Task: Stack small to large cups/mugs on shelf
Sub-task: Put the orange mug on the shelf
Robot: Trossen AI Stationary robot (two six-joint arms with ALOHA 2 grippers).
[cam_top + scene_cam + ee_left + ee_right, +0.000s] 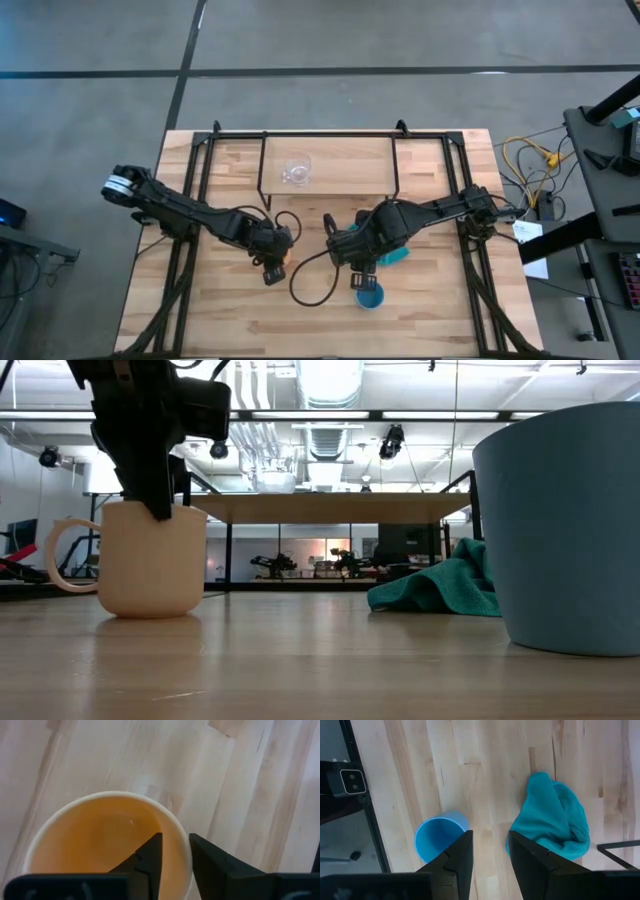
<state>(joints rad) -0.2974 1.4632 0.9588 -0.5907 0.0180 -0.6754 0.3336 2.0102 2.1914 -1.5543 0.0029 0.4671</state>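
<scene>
The orange mug [150, 565] stands on its base on the table, its handle [60, 555] toward the low view's left. My left gripper [176, 845] is over it [272, 266], closing on its rim. The blue cup [437, 837] stands upright near the table's near edge [369, 295]. My right gripper [490, 837] hovers above the table between the blue cup and the teal cloth, narrowly open and empty. The clear glass cup [296, 172] stands on the shelf [340, 165]. My left gripper is closing on the orange mug's rim [181, 832], on the side away from the handle. One finger [150, 857] is inside the mug and the other [212, 865] outside, with the wall between them. The fingers point down from above. The mug stands upright on the table.
A crumpled teal cloth [552, 815] lies on the table just right of the right gripper [395, 256]. Black cables loop across the table's middle [310, 285]. The shelf's black legs [262, 170] stand at the far side. Bare wood lies along the near edge.
</scene>
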